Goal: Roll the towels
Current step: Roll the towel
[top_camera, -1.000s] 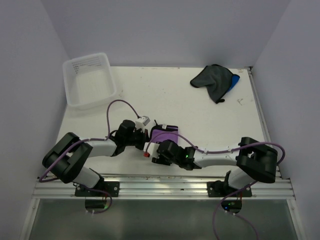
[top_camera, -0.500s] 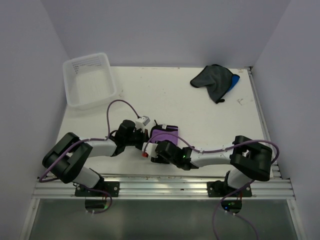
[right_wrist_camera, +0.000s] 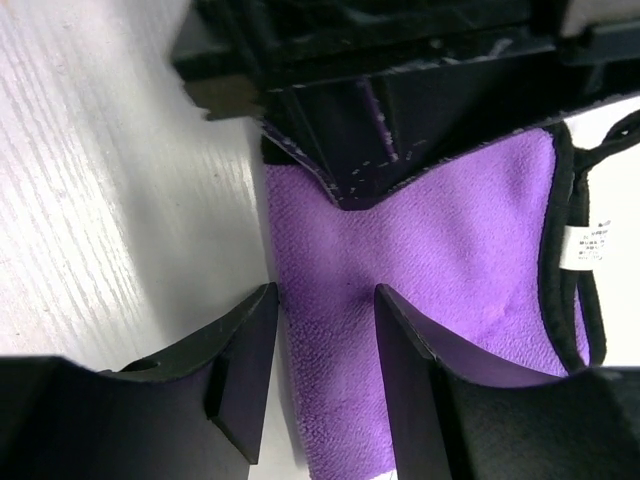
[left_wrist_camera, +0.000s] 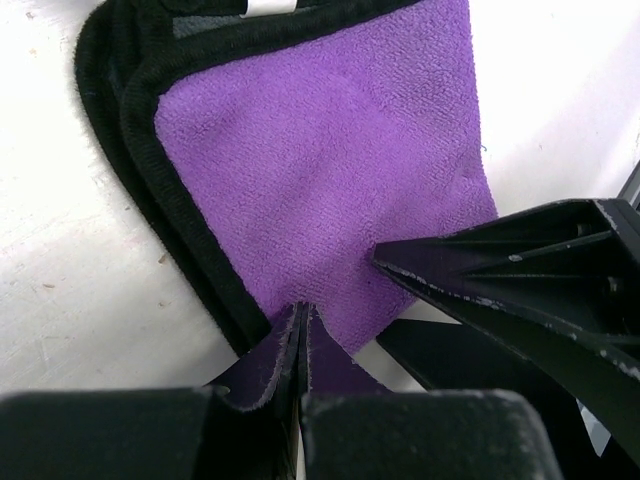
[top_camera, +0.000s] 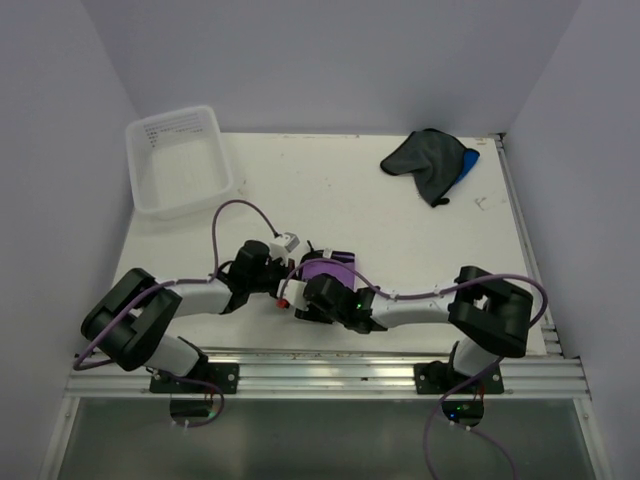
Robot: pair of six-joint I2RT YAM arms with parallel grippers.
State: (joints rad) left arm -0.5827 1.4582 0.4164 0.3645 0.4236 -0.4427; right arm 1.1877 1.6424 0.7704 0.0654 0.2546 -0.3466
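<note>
- Rightward of centre, the right arm has swung in toward the left since a second ago. Its elbow now sits nearer the middle of the table (top_camera: 330, 190), and the purple cloth between the claws lies as flat as before.
- White plastic basket (top_camera: 185, 205): it stands at the far left corner. Its far wall has rows of slots.
- Left gripper (left_wrist_camera: 300, 335): it is shut at the purple towel's edge, with no cloth between its tips.
- Purple towel (left_wrist_camera: 330, 170): it lies folded at the near middle of the table, between the two claws.
  - It has a plush pile and a black bound hem.
  - I judge it light, limp and not slippery. It will sag wherever it is not held, so the hem or a corner is the best hold, with a second hold to keep the roll from slumping.
- White tag (right_wrist_camera: 580, 245): it is sewn at the hem, and its print is too fine to make out.
- Right gripper (right_wrist_camera: 325, 295): its jaws are partly spread over the towel's edge and not closed on it.
- Dark grey towel (top_camera: 420, 158) and blue towel (top_camera: 469, 161): they are heaped together at the far right corner, with the blue one peeping out beside the grey. Both are unrolled and well apart from the arms.
</note>
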